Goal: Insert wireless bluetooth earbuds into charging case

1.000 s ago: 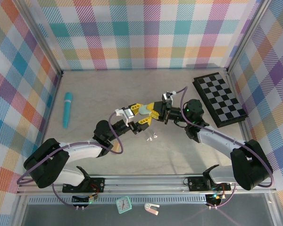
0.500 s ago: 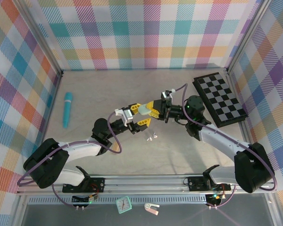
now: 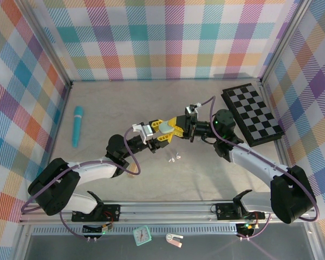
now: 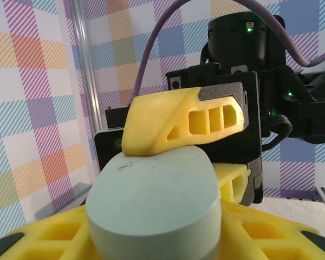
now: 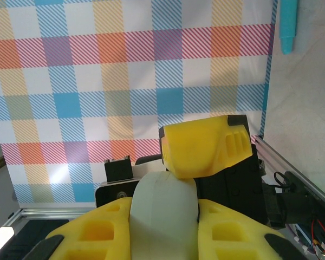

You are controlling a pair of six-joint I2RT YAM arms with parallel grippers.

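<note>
- Top view: a closed, pebble-shaped, pale green charging case sat between the left gripper and the right gripper. Its contents were hidden. Two tiny white earbuds lay nearby on the beige counter.
- Left wrist: the left gripper's yellow fingers pinched the smooth case, and a right finger pressed on its top.
- Right wrist: the right gripper pinched the case narrowly.

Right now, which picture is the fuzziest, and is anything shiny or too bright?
Left wrist view: the pale green pebble-shaped plastic case is so close its near edge looks soft, while the checked wall behind is crisp. Right wrist view: a bright patch washes out the wall low on the left. Top external view: sharp, evenly lit, faint shadows only.
</note>
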